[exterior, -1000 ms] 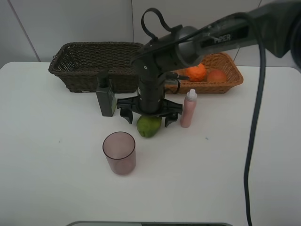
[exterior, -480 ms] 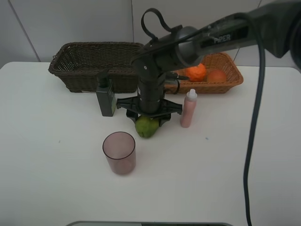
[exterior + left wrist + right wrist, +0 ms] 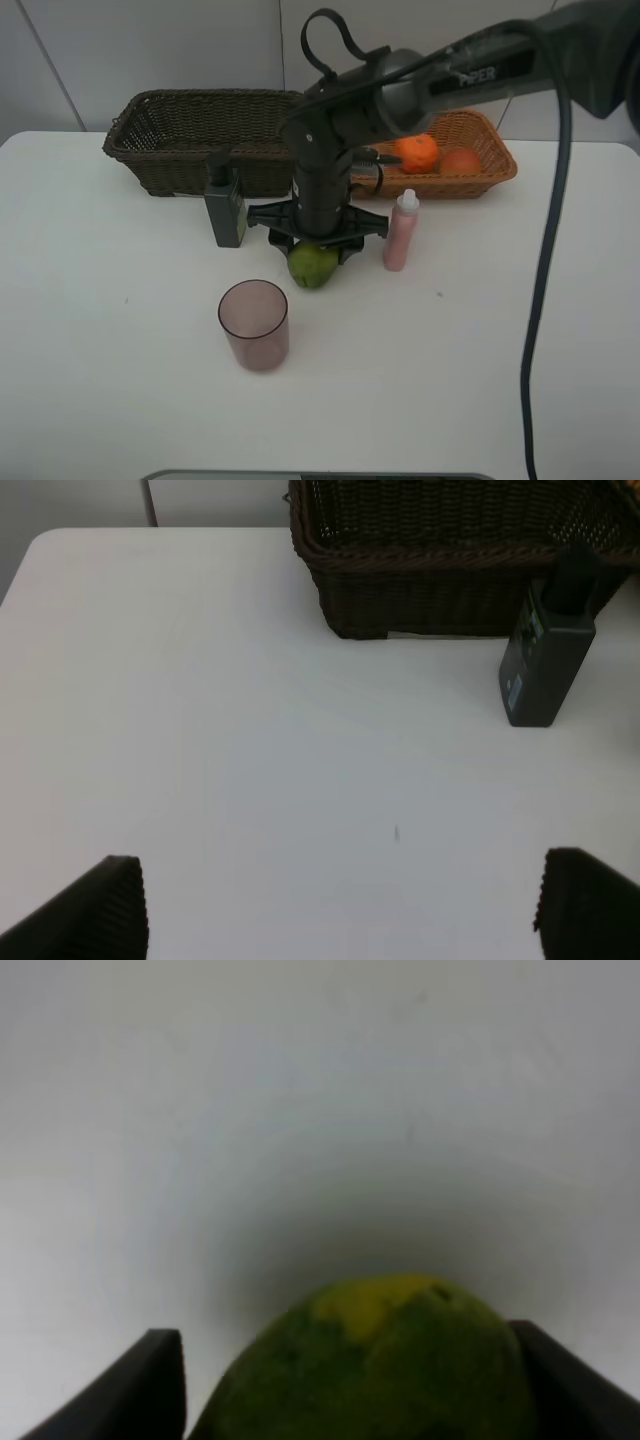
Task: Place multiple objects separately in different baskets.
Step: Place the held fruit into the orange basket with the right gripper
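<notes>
Contact on the green fruit (image 3: 313,266): the right arm (image 3: 320,180) reaches in from the far right, past the middle of the bench (image 3: 450,400), and comes straight down over it, and the right jaws are clenched on it. From above, the dark tips press in at both sides of the fruit's upper half. The right wrist view agrees: the fruit (image 3: 380,1370) fills the gap between the jaws, one jaw tight on each flank, yellowish patch showing on top, white bench beyond. Whether the fruit rests on the bench or hangs just clear of it, I cannot tell. Around it, the pump bottle (image 3: 225,210) stands upright just to the left, the pink bottle (image 3: 401,231) upright just to the right, neither touching the jaws, and the cup (image 3: 254,323) stands open end up nearer the camera, apart from the fruit. At the back, the dark basket (image 3: 170,160) sits on the left and the tan basket (image 3: 470,186) on the right, with the orange (image 3: 416,152) and the peach (image 3: 460,161) side by side in the tan one. Over on the other side, the left jaws are released, spread wide with only bare bench between them, facing the dark basket (image 3: 430,590) and the pump bottle (image 3: 548,655) standing in front of its wall.
</notes>
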